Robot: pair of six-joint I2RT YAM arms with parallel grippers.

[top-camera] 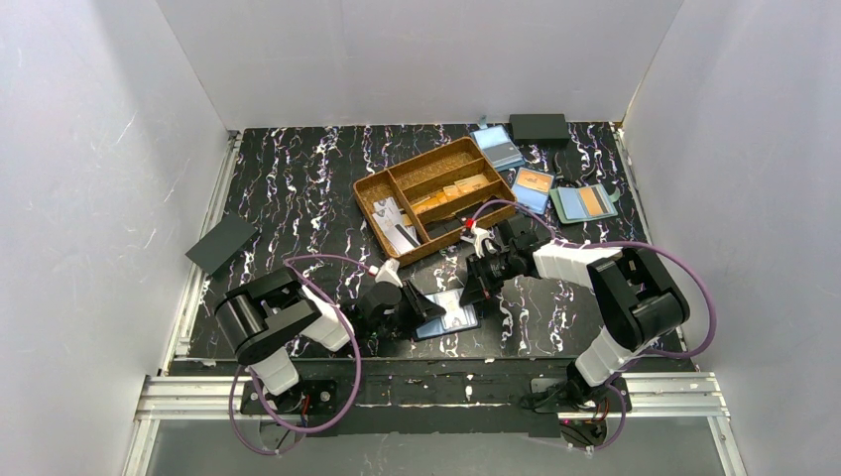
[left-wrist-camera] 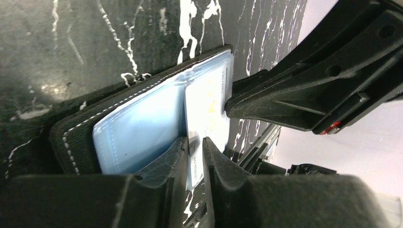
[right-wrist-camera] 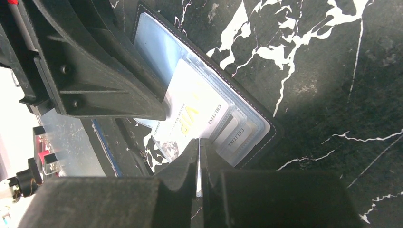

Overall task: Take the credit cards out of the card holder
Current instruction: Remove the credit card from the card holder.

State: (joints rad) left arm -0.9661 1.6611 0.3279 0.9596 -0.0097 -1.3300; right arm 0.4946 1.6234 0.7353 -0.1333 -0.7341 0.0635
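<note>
Both arms are crowding the open holder (top-camera: 451,317) near the table's (top-camera: 298,188) front edge. From the left wrist, my left gripper (left-wrist-camera: 194,142) is slightly open around a glossy white card (left-wrist-camera: 204,95) jutting from the clear sleeve (left-wrist-camera: 138,133). Pulling askew could drag the soft, stitched holder along. From the right wrist, my right gripper (right-wrist-camera: 198,149) is clenching something thin, perhaps that card's edge.
</note>
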